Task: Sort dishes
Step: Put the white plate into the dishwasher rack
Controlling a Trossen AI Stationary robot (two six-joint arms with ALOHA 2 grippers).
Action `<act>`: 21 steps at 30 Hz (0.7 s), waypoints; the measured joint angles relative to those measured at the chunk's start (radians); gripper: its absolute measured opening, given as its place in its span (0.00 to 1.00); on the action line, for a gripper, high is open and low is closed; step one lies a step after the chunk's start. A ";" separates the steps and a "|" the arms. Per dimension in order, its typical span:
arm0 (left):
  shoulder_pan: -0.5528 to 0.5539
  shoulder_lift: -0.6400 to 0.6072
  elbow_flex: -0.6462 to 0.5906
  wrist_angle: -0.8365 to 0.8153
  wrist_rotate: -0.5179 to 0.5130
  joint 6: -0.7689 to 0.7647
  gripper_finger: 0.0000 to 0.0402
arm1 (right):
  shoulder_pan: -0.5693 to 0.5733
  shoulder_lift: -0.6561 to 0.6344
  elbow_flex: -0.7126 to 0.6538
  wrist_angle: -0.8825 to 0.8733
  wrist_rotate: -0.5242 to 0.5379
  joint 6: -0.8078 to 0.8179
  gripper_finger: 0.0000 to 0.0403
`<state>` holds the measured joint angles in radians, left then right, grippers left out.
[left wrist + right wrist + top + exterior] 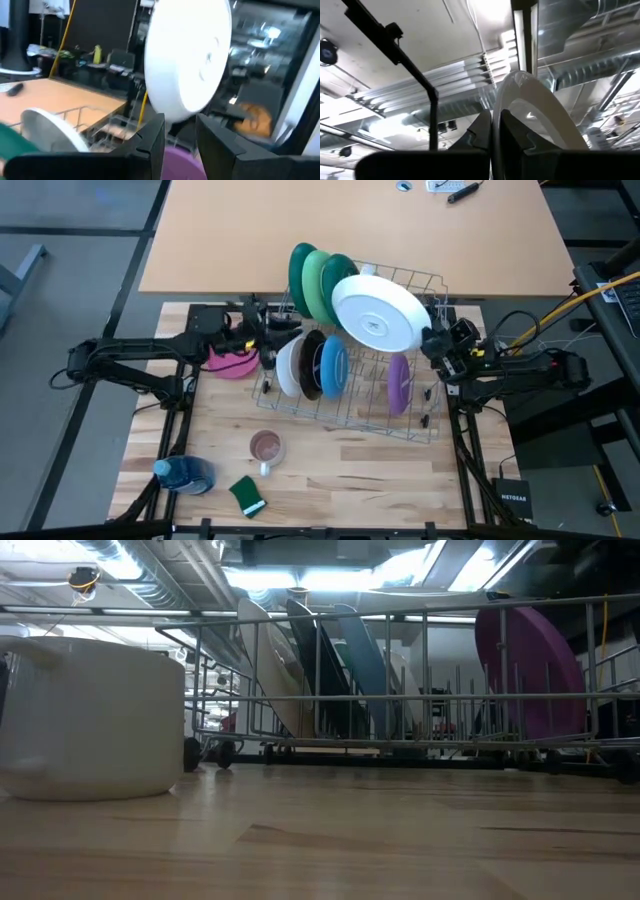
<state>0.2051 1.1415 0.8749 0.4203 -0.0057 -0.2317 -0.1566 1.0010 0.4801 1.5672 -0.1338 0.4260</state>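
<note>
High view: a white plate (378, 313) is held raised above the wire rack (400, 415) on the wooden tabletop (350, 480), pinched by the right gripper (432, 340); the left gripper (268, 330), fingers spread, is beside the rack.

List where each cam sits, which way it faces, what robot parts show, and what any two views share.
High: overhead, straight down; both arms, wire rack, right gripper gripping large white plate.
Low: table height, level through rack; no arm; mug.
Left wrist: forward past own open fingers at white plate.
Right wrist: upward, own fingers clamping plate rim.
Shared: white plate, high and both wrist views.
</note>
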 joint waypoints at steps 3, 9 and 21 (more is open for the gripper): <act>0.026 0.032 0.000 0.081 0.028 -0.055 0.25 | -0.001 0.001 0.000 -0.001 -0.044 0.042 0.05; 0.093 0.099 0.000 0.173 0.183 -0.130 0.25 | -0.001 0.002 0.000 -0.003 -0.146 0.134 0.05; 0.111 0.120 0.000 0.169 0.298 0.074 0.25 | -0.001 0.002 0.000 -0.057 -0.252 0.202 0.05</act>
<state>0.3156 1.2617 0.8749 0.5892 0.2924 -0.1576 -0.1574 1.0031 0.4805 1.5105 -0.3855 0.6281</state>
